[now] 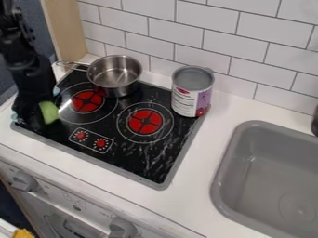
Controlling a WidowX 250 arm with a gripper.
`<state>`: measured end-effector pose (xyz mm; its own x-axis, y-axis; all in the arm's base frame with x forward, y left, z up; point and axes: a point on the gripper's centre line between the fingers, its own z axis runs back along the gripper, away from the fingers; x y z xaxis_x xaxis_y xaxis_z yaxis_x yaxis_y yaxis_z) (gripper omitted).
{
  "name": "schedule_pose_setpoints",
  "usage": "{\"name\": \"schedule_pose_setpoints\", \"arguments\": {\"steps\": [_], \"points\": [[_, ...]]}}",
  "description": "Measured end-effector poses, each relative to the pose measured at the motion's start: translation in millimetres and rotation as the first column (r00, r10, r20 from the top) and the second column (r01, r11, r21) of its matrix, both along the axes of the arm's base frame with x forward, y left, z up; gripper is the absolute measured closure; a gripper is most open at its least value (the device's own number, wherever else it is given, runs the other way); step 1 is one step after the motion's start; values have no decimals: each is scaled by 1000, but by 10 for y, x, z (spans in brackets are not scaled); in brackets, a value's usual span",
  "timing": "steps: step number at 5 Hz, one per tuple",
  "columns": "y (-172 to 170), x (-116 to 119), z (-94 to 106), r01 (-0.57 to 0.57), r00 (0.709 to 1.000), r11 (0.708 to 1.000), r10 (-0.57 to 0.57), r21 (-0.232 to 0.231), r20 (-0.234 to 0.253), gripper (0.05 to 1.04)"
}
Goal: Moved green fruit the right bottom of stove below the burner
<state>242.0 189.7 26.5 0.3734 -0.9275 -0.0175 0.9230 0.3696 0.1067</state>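
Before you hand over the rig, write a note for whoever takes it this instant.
Gripper: low over the stove's left edge, right beside the green fruit; I can't tell whether it has a grip.
Fruit: at the left side of the stove, left of the control dials.
Done: fruit not yet at its goal.
Left: get it to the stove's bottom right, below the burner, and release.

Stove [133,165] coloured black, burners [138,122] red, ringed in white. Fruit [49,112] coloured green, sink [217,186] grey, tabletop [217,125] white. Wall [174,32] patterned with white bricks.
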Motion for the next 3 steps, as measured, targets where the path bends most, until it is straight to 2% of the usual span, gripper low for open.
{"name": "schedule_pose_setpoints", "arguments": {"steps": [1,2,3], "points": [[-30,47,255,57,997,998,-58,17,55,397],[-319,117,460,159,981,987,-160,20,107,397],[-750,153,557,286,951,958,-282,-13,126,397]]}}
